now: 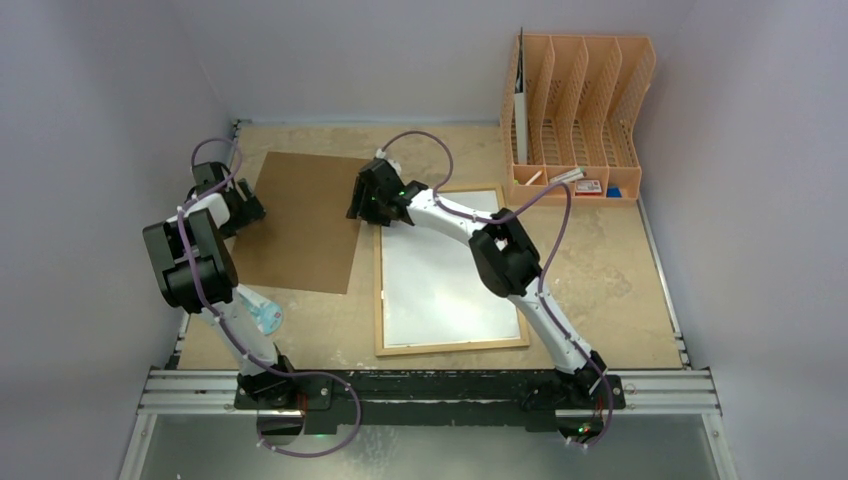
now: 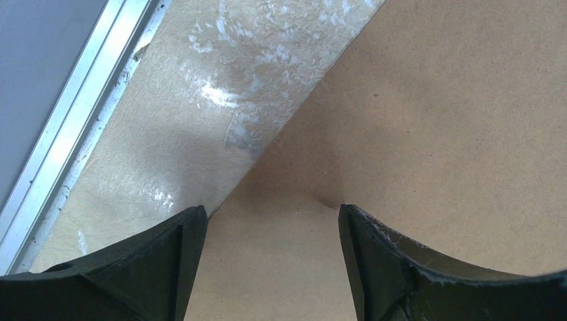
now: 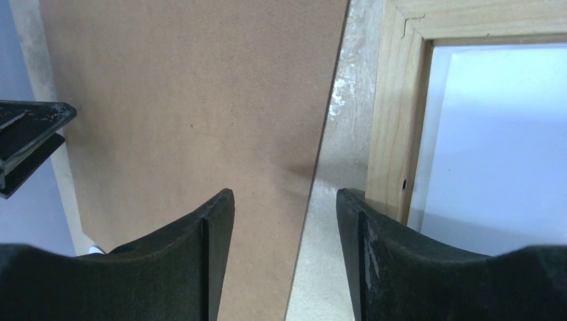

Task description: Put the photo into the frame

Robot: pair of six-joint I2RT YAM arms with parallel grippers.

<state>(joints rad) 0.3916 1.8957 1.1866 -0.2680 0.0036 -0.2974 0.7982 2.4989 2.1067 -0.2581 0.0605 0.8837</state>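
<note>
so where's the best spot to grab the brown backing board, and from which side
Probably its thin left edge, coming from the left. The backing board lies flat on the table, so only its edges offer a pinch, and the open left gripper hangs right at that edge. The right edge looks tighter, with the frame close beside it.
</note>
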